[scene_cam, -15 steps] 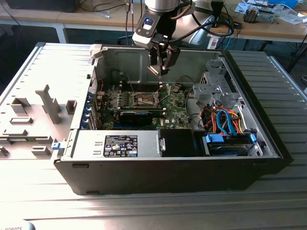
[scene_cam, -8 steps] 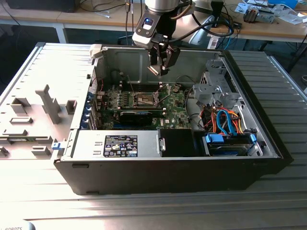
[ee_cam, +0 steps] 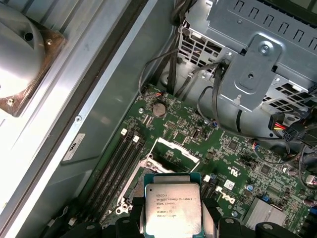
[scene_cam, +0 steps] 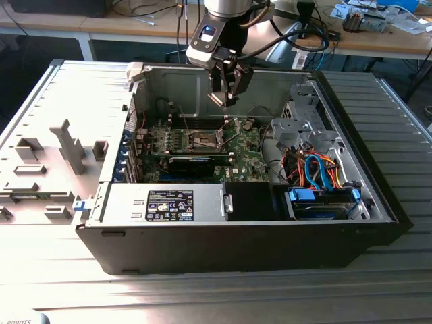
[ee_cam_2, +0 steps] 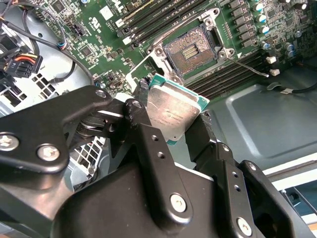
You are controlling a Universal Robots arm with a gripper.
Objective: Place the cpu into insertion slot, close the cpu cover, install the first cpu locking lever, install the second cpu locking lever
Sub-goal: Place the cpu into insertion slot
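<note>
Ribbed grey metal benching [scene_cam: 202, 297] carries an open black computer case [scene_cam: 236, 236] lying on its side, with cluttered desks behind it. Inside the case a green motherboard [scene_cam: 202, 145] fills the floor, and a metal drive cage [scene_cam: 304, 125] with bundled cables stands toward the exterior view's right. The arm's gripper [scene_cam: 225, 101] hangs above the board, inside the case walls but well clear of the components. Its black fingers [ee_cam_2: 136, 119] are clamped on two opposite edges of the cpu [ee_cam_2: 173, 111], whose dull silver top faces the wrist cameras. The insertion slot [ee_cam_2: 190, 49] lies bare below and a little ahead of the chip, its dark contact field uncovered. The cpu cover [ee_cam: 166, 143] stands swung up at one side, and a thin locking lever [ee_cam_2: 250, 68] is swung out over the long black memory slots [ee_cam_2: 148, 15]. The chip is not yet over the slot, so nothing is seated. As I judge it, the main danger is misalignment: a chip that comes down turned, tilted or offset would press on the fine contacts and bend them. The grip takes only thin edges, so a slip could drop the chip onto the contact field or the board. The raised cover could also catch a finger if the approach runs too near it.
</note>
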